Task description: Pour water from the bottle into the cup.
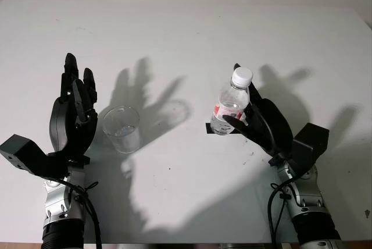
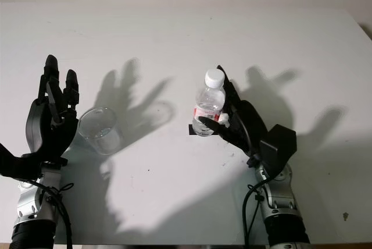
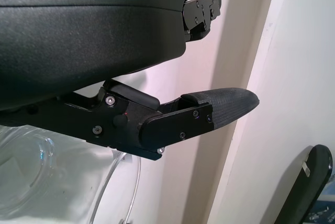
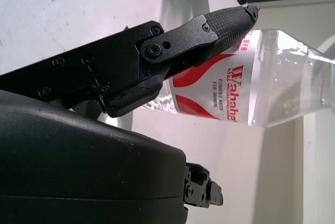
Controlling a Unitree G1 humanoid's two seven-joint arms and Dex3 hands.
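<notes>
A white table [image 1: 186,34] is seen spanning nearly the whole frame, its far edge along the top; hard overhead light is indicated by sharp shadows (several overlapping) across the centre.

Bare test bench: plain white table [image 1: 186,34], harsh multi-shadow lighting, black tape marker [image 1: 210,128].

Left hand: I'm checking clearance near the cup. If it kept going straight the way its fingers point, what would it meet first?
Probably nothing: the left hand points up the bare table, alongside the cup.
</notes>
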